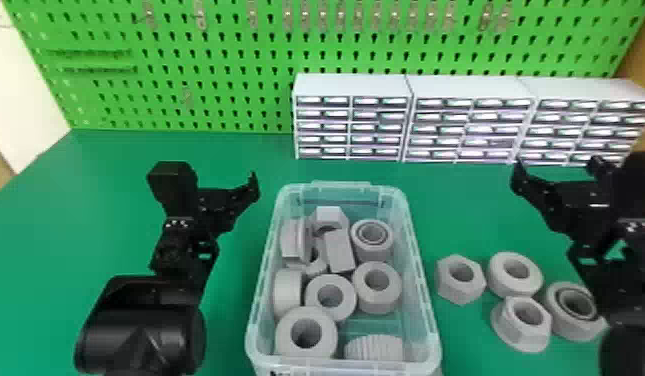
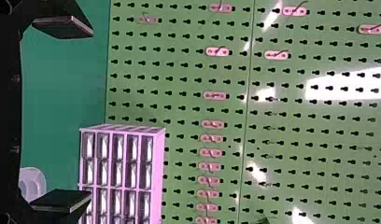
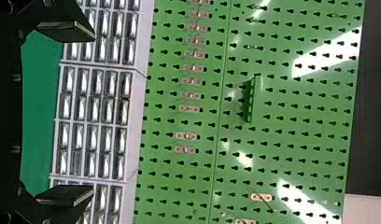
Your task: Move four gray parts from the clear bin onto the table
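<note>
A green pegboard (image 1: 226, 50) dotted with small metal hooks (image 1: 252, 15) stands behind a green table (image 1: 111, 200), with white drawer cabinets (image 1: 351, 125) lined up along the pegboard's foot toward the right. The clear bin (image 1: 420, 260) sits on the table between the two arms, holding a jumble of gray parts: rings, nuts and a ridged piece (image 1: 373, 347) at its near end.

Four more gray parts lie on the table just right of the bin: a hex nut (image 1: 468, 287) nearest to it, a plain ring (image 1: 501, 285) beside that, a flanged nut (image 1: 523, 330) closer to the camera, and a ring with a darker inner ring (image 1: 561, 320) farthest right (the four make a loose little cluster).

The left gripper (image 1: 213, 182) hangs left of the bin, its fingers spread wide with nothing between them. The right gripper (image 1: 557, 172) is over the right side of the table, likewise spread and empty.
</note>
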